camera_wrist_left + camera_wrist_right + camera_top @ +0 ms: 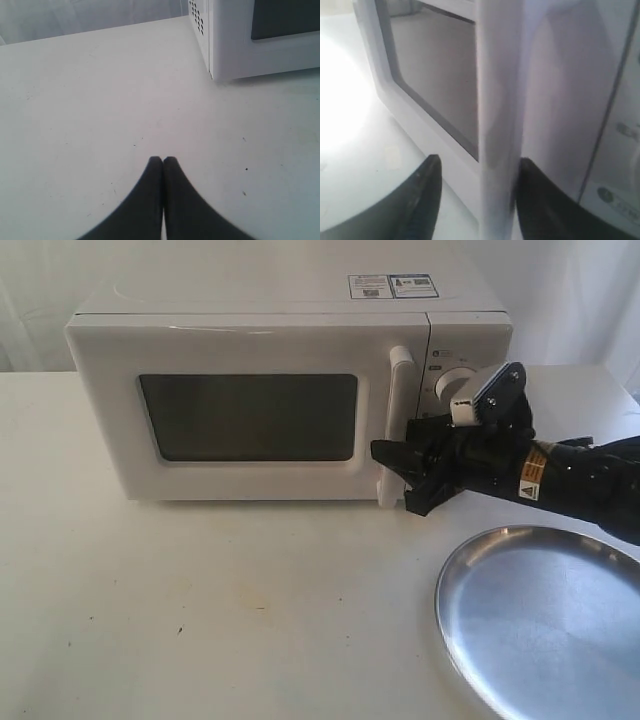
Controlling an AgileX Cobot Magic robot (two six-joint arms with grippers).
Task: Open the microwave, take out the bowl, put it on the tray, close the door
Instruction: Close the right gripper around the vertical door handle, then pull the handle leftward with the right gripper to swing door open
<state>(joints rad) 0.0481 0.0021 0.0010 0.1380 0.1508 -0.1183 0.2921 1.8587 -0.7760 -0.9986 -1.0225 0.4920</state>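
The white microwave [280, 330] stands at the back of the table with its door [250, 490] closed. The bowl is hidden from every view. My right gripper [394, 478] is open and straddles the lower part of the vertical bar handle [398, 410]. In the right wrist view the handle [500, 125] runs between the two fingers, close against one and apart from the other, at the right gripper [479, 161]. The silver tray [540, 620] lies empty at the front right. My left gripper [163, 159] is shut on nothing above bare table, near the microwave's side [250, 45].
The control panel with a round dial [455, 380] sits just behind my right wrist. The white table [220, 600] stretches in front of the microwave. The left arm does not show in the exterior view.
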